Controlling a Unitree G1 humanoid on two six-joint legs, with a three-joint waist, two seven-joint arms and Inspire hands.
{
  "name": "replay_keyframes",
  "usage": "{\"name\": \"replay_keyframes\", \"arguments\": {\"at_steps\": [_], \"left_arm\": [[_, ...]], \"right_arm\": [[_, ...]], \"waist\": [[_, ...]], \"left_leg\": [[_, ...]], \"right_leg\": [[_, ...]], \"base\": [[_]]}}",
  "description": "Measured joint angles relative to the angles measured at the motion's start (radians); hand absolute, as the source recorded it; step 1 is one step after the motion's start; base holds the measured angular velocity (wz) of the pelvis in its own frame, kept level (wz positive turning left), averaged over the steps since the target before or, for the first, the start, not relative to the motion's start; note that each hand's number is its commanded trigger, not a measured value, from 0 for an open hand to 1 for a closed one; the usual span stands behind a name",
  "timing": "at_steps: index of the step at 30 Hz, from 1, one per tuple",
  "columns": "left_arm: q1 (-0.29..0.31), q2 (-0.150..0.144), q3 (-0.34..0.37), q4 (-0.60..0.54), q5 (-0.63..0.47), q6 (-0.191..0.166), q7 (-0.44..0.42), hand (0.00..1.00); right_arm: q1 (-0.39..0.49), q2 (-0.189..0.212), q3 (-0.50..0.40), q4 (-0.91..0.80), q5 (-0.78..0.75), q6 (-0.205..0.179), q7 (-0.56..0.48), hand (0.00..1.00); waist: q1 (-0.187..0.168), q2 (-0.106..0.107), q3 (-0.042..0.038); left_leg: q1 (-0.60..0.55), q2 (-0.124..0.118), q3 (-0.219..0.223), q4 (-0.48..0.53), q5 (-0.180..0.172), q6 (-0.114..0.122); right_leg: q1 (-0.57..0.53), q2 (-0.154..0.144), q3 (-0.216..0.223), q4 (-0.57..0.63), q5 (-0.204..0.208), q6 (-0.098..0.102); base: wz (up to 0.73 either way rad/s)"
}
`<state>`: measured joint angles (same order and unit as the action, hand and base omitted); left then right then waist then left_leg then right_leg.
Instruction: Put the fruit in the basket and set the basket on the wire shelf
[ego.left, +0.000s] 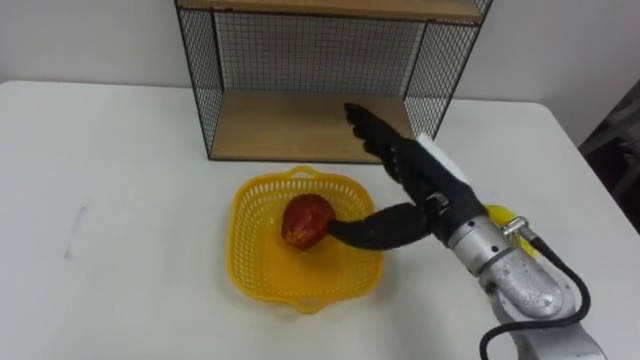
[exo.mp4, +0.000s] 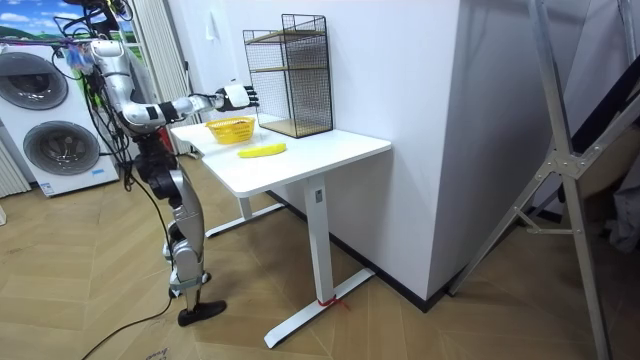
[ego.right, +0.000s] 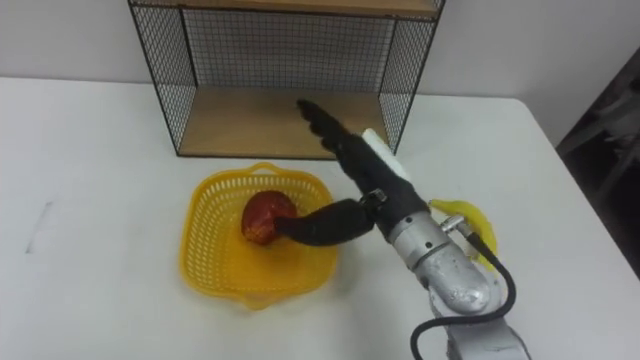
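A yellow plastic basket (ego.left: 262, 262) (ego.right: 215, 265) sits on the white table in front of the wire shelf (ego.left: 300, 60) (ego.right: 270, 60). A red apple (ego.left: 305, 220) (ego.right: 262, 217) lies inside it. My right hand (ego.left: 405, 170) (ego.right: 365, 170) hovers over the basket's right side, open, fingers stretched toward the shelf and thumb pointing at the apple, close to it. A yellow banana (ego.left: 503, 218) (ego.right: 462, 218) lies on the table, mostly hidden behind my right wrist. In the room view the basket (exo.mp4: 230, 129) and banana (exo.mp4: 261, 150) lie before the shelf (exo.mp4: 290, 75).
The shelf's lower wooden board (ego.left: 290, 130) is bare behind the basket. The white table (ego.left: 110, 200) has free room at the left. In the room view I stand at the table's end, with washing machines (exo.mp4: 50, 140) behind me.
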<state>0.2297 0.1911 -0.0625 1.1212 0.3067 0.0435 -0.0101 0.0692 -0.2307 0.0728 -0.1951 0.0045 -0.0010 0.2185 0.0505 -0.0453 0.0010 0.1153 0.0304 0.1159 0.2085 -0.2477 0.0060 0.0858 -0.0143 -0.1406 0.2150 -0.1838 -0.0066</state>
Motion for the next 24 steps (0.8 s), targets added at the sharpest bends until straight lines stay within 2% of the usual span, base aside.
{"name": "replay_keyframes", "arguments": {"at_steps": [5, 15, 21, 24], "left_arm": [[0.003, -0.005, 0.039, -0.001, 0.001, -0.002, 0.000, 0.00], [0.053, -0.005, 0.101, -0.001, 0.002, -0.010, 0.006, 0.00], [0.066, -0.006, 0.138, -0.001, 0.001, -0.010, 0.006, 0.00], [0.066, -0.001, 0.139, -0.001, 0.001, -0.007, 0.006, 0.00]], "right_arm": [[0.000, 0.000, -0.066, -0.002, 0.062, -0.039, -0.098, 0.00], [0.001, -0.003, -0.182, 0.024, 0.080, -0.072, -0.249, 0.00], [0.016, -0.010, -0.217, 0.055, 0.027, -0.074, -0.351, 0.00], [0.016, -0.012, -0.221, 0.104, 0.001, -0.074, -0.403, 0.00]], "waist": [[-0.019, 0.006, -0.0017], [-0.049, 0.001, -0.0050], [-0.050, -0.008, -0.0072], [-0.054, -0.016, -0.0038]], "left_leg": [[0.000, 0.002, 0.005, -0.001, 0.000, 0.000], [0.004, 0.002, 0.007, -0.003, 0.000, 0.000], [0.020, 0.004, 0.014, -0.013, 0.000, -0.001], [0.023, 0.004, 0.014, -0.012, 0.000, -0.001]], "right_leg": [[-0.002, 0.000, 0.000, 0.005, 0.000, 0.000], [-0.001, 0.002, 0.003, -0.004, 0.001, -0.001], [0.003, 0.005, 0.007, -0.010, 0.001, -0.001], [0.015, 0.003, 0.003, -0.011, 0.001, -0.001]], "base": [[-0.01], [0.00], [-0.02], [0.00]]}}
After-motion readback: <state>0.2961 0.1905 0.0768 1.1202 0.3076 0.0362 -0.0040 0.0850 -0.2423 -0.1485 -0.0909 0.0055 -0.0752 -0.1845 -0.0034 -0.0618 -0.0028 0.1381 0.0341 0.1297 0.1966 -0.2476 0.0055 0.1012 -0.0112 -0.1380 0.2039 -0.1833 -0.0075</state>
